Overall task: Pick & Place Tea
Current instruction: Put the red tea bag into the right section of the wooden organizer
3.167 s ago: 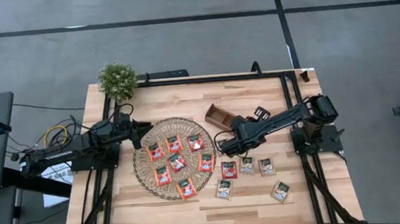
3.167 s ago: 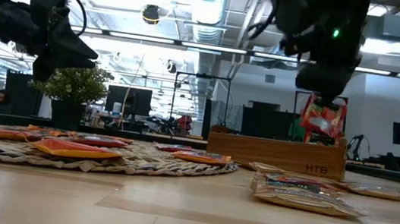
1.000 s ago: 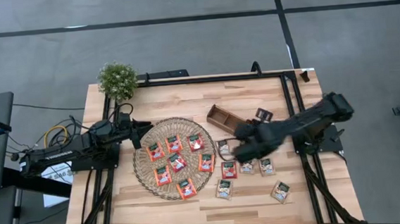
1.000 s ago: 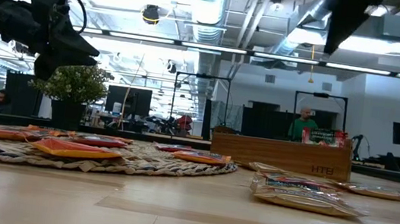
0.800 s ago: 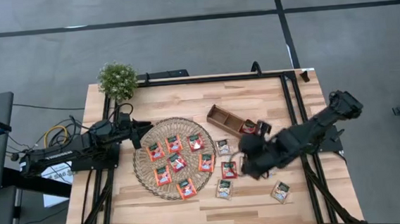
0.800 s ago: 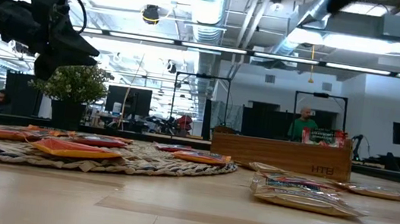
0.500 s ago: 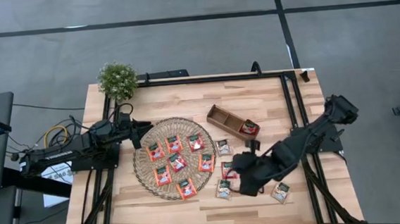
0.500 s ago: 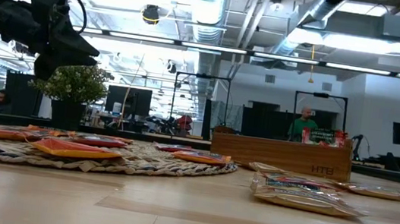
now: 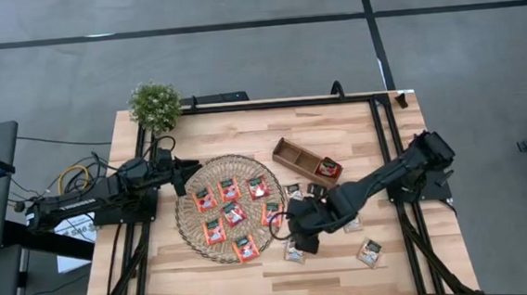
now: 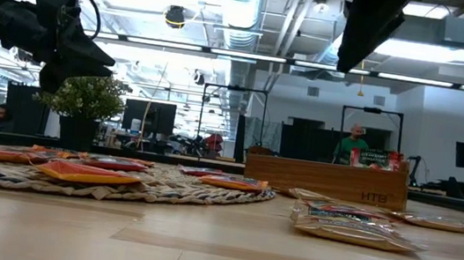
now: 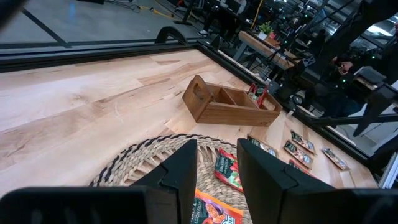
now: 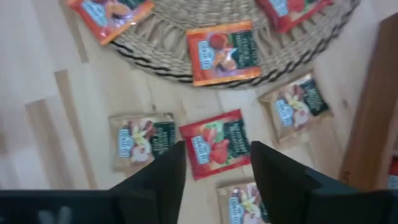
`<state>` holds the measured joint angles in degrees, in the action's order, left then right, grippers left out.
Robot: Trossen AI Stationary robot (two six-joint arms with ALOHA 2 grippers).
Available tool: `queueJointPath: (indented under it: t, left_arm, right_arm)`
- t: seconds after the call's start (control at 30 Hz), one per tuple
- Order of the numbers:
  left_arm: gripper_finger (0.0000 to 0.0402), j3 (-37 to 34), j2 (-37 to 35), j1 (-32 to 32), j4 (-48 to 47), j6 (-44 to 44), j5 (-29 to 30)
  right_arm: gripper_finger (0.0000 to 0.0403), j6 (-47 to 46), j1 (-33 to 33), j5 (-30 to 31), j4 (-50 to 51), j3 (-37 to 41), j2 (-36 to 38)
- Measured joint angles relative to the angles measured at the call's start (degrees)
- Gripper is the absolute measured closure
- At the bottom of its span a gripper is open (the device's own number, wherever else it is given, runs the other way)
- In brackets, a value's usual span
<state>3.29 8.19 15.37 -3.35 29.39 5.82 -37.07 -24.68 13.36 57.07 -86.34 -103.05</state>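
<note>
— Where is your right gripper (image 12: 214,163) sitting?
— It's hovering, fingers spread and empty, over a red tea sachet (image 12: 214,144) on the table beside the mat (image 9: 188,225).
— Left gripper (image 11: 216,163)?
— Waiting, fingers parted, at the mat's left edge.

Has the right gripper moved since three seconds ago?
Yes. The right gripper has left the wooden tray and come down toward the table's near edge, now over the loose red sachet beside the wicker mat, fingers open.

— What lies around the bench (image 9: 336,124)?
— Grey floor (image 9: 239,56) crossed by dark lines.
— And the room beyond?
— Exposed ducts (image 10: 238,6) and strip lights (image 10: 189,47) overhead, monitors (image 10: 149,116) on desks, a person in green (image 10: 353,145) standing far back.
</note>
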Motion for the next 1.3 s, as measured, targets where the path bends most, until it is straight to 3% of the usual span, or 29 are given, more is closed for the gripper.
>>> queueJointPath:
  t: [0.27, 0.73, 1.3]
  left_arm:
    - [0.0296, 0.00, 0.00, -0.01, -0.14, 0.02, 0.00]
    - [0.0296, 0.01, 0.04, -0.01, -1.31, 0.04, -0.07]
    - [0.0296, 0.01, 0.11, -0.01, -1.25, -0.04, -0.22]
  right_arm:
    - [0.0168, 0.11, 1.24, -2.49, 0.24, 0.24, -1.89]
    - [0.0177, 1.58, 3.00, -3.14, 0.46, 0.67, -7.97]
    - [0.0178, 5.73, 6.98, -7.45, -6.71, 11.03, -8.25]
